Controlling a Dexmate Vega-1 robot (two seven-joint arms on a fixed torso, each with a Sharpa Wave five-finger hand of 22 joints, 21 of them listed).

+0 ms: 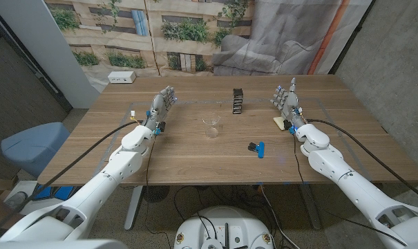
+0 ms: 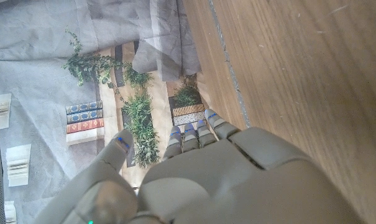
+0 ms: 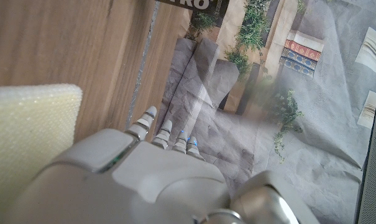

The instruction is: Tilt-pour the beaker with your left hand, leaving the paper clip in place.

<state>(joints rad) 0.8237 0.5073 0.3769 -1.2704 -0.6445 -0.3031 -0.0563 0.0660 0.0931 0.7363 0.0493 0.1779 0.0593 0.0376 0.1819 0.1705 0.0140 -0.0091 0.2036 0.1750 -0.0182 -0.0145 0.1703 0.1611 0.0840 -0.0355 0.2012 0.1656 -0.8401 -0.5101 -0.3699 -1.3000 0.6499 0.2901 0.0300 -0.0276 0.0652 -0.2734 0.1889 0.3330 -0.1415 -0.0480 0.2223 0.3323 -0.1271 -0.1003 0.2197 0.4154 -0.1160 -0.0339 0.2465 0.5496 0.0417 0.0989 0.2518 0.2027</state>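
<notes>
The left hand is held on its edge above the table, palm upright, fingers straight and close together, holding nothing; in the left wrist view the same hand shows its back, fingers side by side and thumb set a little apart; the right hand is held the same way over the far side of the table, fingers up and apart from any object, empty; in the right wrist view this hand is just beside a pale yellow sponge, which in the head view sits as a sponge close against the hand's wrist; the beaker, clear and upright, stands between the two hands, well apart from the left hand and to its inner side; the clip, black and blue, lies nearer the right hand, apart from the beaker; a black box stands upright beyond the beaker; a white box rests at the table's far corner beyond the left hand.
</notes>
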